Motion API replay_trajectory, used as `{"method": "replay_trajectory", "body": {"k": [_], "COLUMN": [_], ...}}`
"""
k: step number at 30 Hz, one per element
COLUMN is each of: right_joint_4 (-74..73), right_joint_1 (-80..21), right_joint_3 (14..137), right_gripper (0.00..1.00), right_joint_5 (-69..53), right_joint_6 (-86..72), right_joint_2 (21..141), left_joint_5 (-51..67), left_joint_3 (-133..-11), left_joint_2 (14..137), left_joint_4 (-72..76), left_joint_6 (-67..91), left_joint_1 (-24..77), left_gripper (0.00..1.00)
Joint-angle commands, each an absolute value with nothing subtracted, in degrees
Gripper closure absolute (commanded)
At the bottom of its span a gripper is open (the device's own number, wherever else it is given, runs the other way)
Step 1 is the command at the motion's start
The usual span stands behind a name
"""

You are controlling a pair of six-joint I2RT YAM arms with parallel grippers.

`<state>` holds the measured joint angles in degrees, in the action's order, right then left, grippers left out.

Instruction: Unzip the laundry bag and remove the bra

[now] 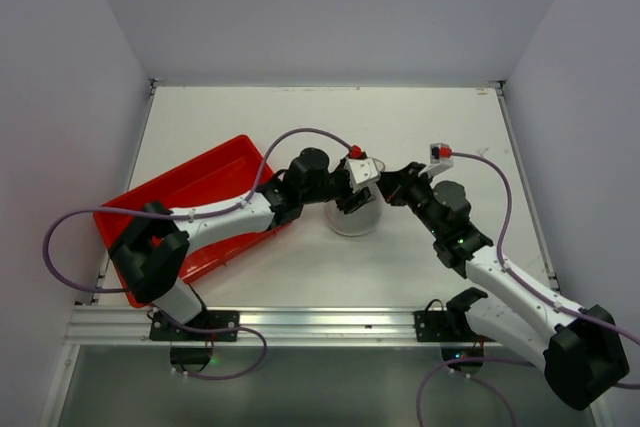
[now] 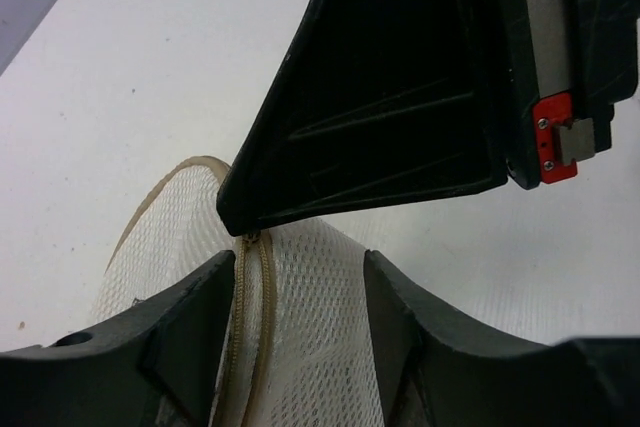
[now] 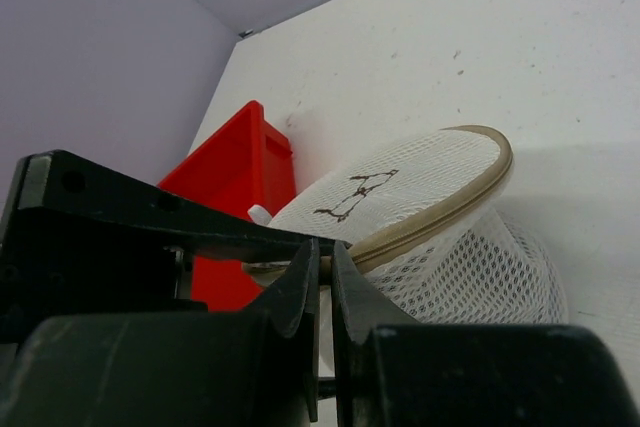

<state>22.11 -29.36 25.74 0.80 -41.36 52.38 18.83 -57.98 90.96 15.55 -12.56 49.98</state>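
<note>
The laundry bag [image 1: 355,219] of white mesh stands at mid-table between my two grippers. My left gripper [image 1: 352,199] is at its left rim. In the left wrist view the gripper [image 2: 295,267] has a fold of mesh [image 2: 320,347] and the tan zipper [image 2: 245,327] loose between its open fingers. My right gripper [image 1: 383,194] is at the right rim. In the right wrist view it [image 3: 327,259] is pinched almost shut on the zipper pull at the tan rim, under the slightly raised lid [image 3: 410,182]. The right gripper's finger [image 2: 380,97] fills the top of the left wrist view. The bra is hidden.
A red rectangular tray [image 1: 190,197] lies to the left of the bag under the left arm; it also shows in the right wrist view [image 3: 235,177]. White walls close in the table at the back and both sides.
</note>
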Motion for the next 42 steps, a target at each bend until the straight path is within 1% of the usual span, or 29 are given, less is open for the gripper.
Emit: {"method": "replay_trajectory", "body": {"k": [1,2,3,4,5,7,8,10,11,16,22,27,31,33,37,39,42], "right_joint_4": [26.5,26.5,26.5,26.3,26.0,25.1,24.9,24.4,24.1,22.7,22.8,22.9,24.0,25.8,25.9,26.0,22.8], "right_joint_1": [-29.9,-29.9,-29.9,-29.9,-29.9,-29.9,-29.9,-29.8,-29.8,-28.2,-26.1,-23.9,-22.9,-22.8,-22.6,-22.6,-22.6], "right_joint_3": [25.4,25.0,24.7,24.5,24.4,24.7,24.8,24.5,24.3,24.2,23.2,22.4,22.6,22.5,23.2,23.2,24.5], "right_gripper": [1.0,1.0,1.0,1.0,1.0,1.0,1.0,1.0,1.0,1.0,1.0,1.0,1.0,1.0,1.0,1.0,1.0], "right_joint_5": [-0.8,-0.4,-0.1,-0.1,0.9,1.4,1.7,2.9,4.8,7.4,8.0,8.2,7.2,6.8,5.3,5.7,7.0], "right_joint_6": [-41.9,-41.9,-41.8,-41.7,-41.4,-41.1,-41.2,-40.9,-40.4,-39.4,-39.2,-39.1,-39.5,-39.3,-38.6,-37.8,-35.7], "right_joint_2": [51.7,51.4,51.2,50.5,50.4,50.1,49.8,49.5,49.0,49.7,51.2,51.1,54.6,55.8,55.7,53.0,49.5], "left_joint_5": [19.1,18.9,18.3,17.9,17.4,17.2,17.4,18.0,18.1,19.0,19.1,17.4,17.9,19.4,19.2,20.0,19.2], "left_joint_3": [-59.2,-59.1,-58.6,-58.3,-57.4,-56.4,-55.5,-55.1,-54.9,-54.4,-50.8,-46.6,-43.8,-44.0,-46.2,-45.4,-45.6], "left_joint_2": [90.8,90.6,90.5,90.3,89.7,88.9,88.1,87.4,86.8,85.0,80.6,76.6,73.7,74.2,79.0,79.6,81.1], "left_joint_4": [18.9,19.3,20.0,20.6,21.0,22.3,22.7,22.2,21.9,18.2,19.5,23.5,27.1,26.6,22.8,25.3,28.6], "left_joint_6": [-11.9,-11.6,-11.3,-11.3,-11.3,-11.0,-10.8,-10.9,-10.9,-12.4,-13.0,-13.2,-12.0,-11.8,-11.9,-11.2,-11.0], "left_joint_1": [50.3,50.3,50.3,50.3,50.3,50.3,50.3,50.3,50.3,50.2,50.2,50.2,49.9,49.4,48.0,46.8,45.7], "left_gripper": [0.44,0.5,0.63,0.67,0.76,0.82,0.88,0.94,1.0,1.0,1.0,1.0,1.0,0.94,0.92,0.9,0.78]}}
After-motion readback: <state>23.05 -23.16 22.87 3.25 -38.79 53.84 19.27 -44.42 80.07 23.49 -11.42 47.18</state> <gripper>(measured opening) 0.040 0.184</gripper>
